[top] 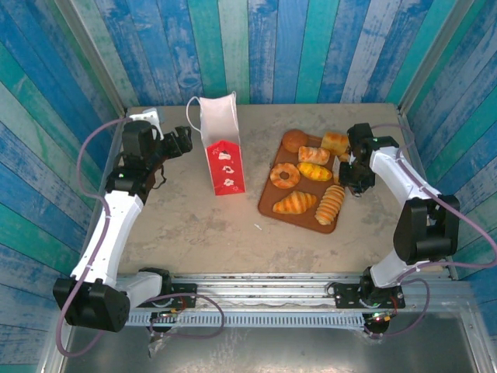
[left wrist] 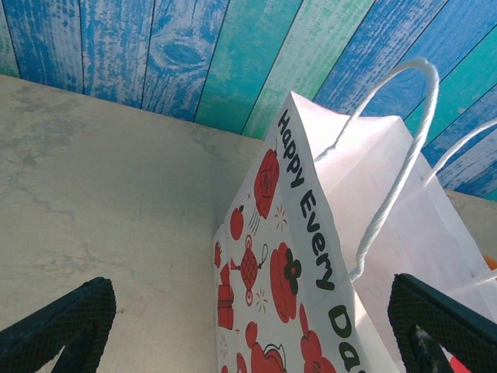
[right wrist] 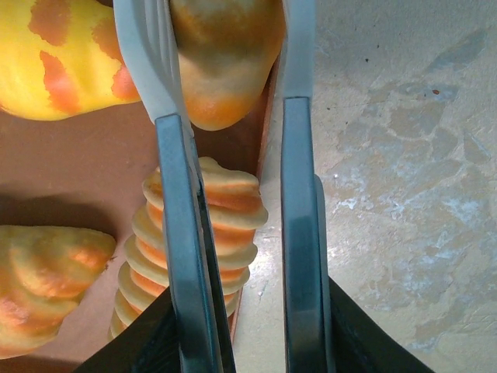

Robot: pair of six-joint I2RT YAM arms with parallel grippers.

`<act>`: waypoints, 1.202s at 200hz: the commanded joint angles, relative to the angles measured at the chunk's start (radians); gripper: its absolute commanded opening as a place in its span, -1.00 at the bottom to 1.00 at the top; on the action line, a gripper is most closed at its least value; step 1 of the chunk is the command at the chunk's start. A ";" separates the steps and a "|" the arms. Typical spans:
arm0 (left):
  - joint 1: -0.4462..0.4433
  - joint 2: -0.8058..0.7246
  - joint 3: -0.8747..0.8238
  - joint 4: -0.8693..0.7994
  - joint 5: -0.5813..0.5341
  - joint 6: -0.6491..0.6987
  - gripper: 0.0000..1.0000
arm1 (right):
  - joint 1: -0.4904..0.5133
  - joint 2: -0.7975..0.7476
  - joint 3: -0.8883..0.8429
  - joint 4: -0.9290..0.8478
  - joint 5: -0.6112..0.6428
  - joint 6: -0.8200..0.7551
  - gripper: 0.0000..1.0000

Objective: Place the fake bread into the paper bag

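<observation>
The paper bag [top: 223,155] stands upright at the table's back middle, white with a red house front; its printed side [left wrist: 272,256] and cord handles fill the left wrist view. My left gripper [top: 185,140] hovers just left of the bag, jaws wide open [left wrist: 248,342] with nothing held. The fake bread lies on a brown tray [top: 268,203]: donut [top: 285,176], croissant [top: 295,203], ridged horn [top: 331,203], two oblong rolls [top: 314,163], round bun [top: 293,141], cube bun [top: 335,143]. My right gripper [top: 346,176] is at the tray's right edge, closed around a pair of tongs [right wrist: 225,62].
Blue and green plank walls close the table in at the back and both sides. Bare stone-coloured tabletop [top: 194,225] stretches in front of the bag and tray. A small white scrap [top: 257,226] lies near the tray's front left corner.
</observation>
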 commanded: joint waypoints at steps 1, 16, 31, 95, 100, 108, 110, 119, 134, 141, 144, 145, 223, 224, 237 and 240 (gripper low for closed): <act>-0.002 -0.052 0.018 -0.015 -0.031 0.020 0.88 | 0.006 -0.013 0.015 0.002 0.034 0.011 -0.46; -0.001 -0.054 0.037 -0.024 -0.031 0.020 0.89 | 0.005 -0.035 0.012 0.002 0.047 0.013 -0.61; -0.001 -0.051 0.060 -0.034 -0.030 0.021 0.89 | 0.006 -0.062 0.008 0.002 0.056 0.014 -0.73; 0.100 -0.034 0.136 -0.060 0.099 -0.045 0.88 | 0.007 -0.210 -0.018 0.011 0.064 0.016 -0.98; 0.116 -0.032 0.143 -0.060 0.132 -0.055 0.88 | 0.006 -0.226 -0.017 0.009 0.062 0.016 -0.99; 0.139 -0.025 0.156 -0.061 0.178 -0.066 0.88 | 0.008 -0.249 -0.013 0.010 0.057 0.016 -0.99; 0.144 -0.024 0.159 -0.061 0.186 -0.068 0.88 | 0.008 -0.254 -0.012 0.009 0.056 0.015 -0.99; 0.161 -0.011 0.179 -0.065 0.225 -0.067 0.88 | 0.009 -0.281 -0.003 0.005 0.052 0.015 -0.99; 0.172 0.019 0.219 -0.080 0.290 -0.059 0.88 | 0.014 -0.324 0.015 -0.002 0.047 0.013 -0.99; 0.173 0.038 0.240 -0.090 0.324 -0.055 0.89 | 0.018 -0.344 0.028 -0.004 0.042 0.012 -0.98; 0.174 0.048 0.250 -0.098 0.333 -0.054 0.88 | 0.020 -0.352 0.032 -0.003 0.042 0.012 -0.98; 0.174 0.050 0.255 -0.101 0.337 -0.054 0.89 | 0.021 -0.355 0.033 -0.003 0.041 0.012 -0.99; 0.174 0.293 0.407 -0.140 0.626 -0.030 0.75 | 0.135 -0.444 0.202 0.203 -0.075 0.042 -0.99; 0.173 0.297 0.408 -0.140 0.631 -0.031 0.74 | 0.136 -0.443 0.205 0.208 -0.079 0.043 -0.99; 0.172 0.344 0.439 -0.145 0.674 -0.029 0.63 | 0.150 -0.429 0.250 0.274 -0.127 0.060 -0.99; 0.171 0.353 0.447 -0.150 0.680 -0.026 0.61 | 0.155 -0.425 0.261 0.290 -0.135 0.065 -0.99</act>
